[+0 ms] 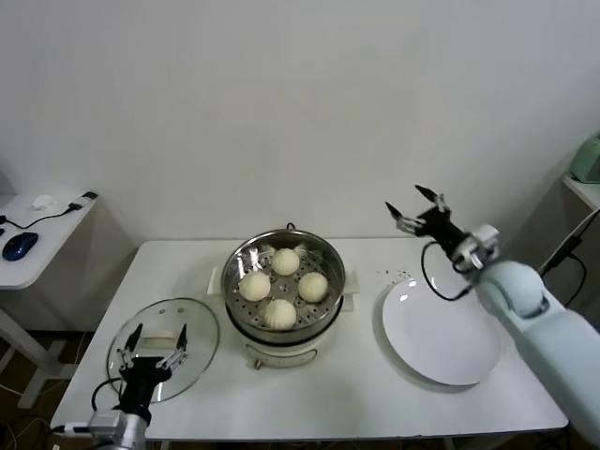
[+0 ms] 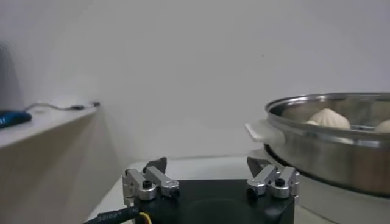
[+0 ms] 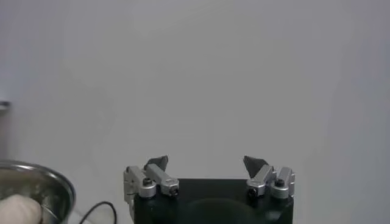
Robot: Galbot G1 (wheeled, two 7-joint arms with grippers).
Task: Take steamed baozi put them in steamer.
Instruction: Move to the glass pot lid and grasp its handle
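Several steamed baozi (image 1: 280, 285) lie on the perforated tray inside the steamer (image 1: 238, 261), a shiny steel pot on a white base at the table's middle. In the left wrist view the steamer (image 2: 317, 149) shows a baozi (image 2: 329, 117) above its rim. My left gripper (image 1: 157, 336) hovers open and empty over the glass lid at the table's front left. My right gripper (image 1: 413, 205) is raised open and empty beyond the white plate, right of the steamer. In the wrist views both the left gripper (image 2: 207, 164) and the right gripper (image 3: 206, 162) hold nothing.
A round glass lid (image 1: 192, 323) lies flat at the front left. A bare white plate (image 1: 441, 333) sits at the right, with dark crumbs (image 1: 398, 276) near its far edge. A side desk (image 1: 52, 234) with a blue mouse stands at far left.
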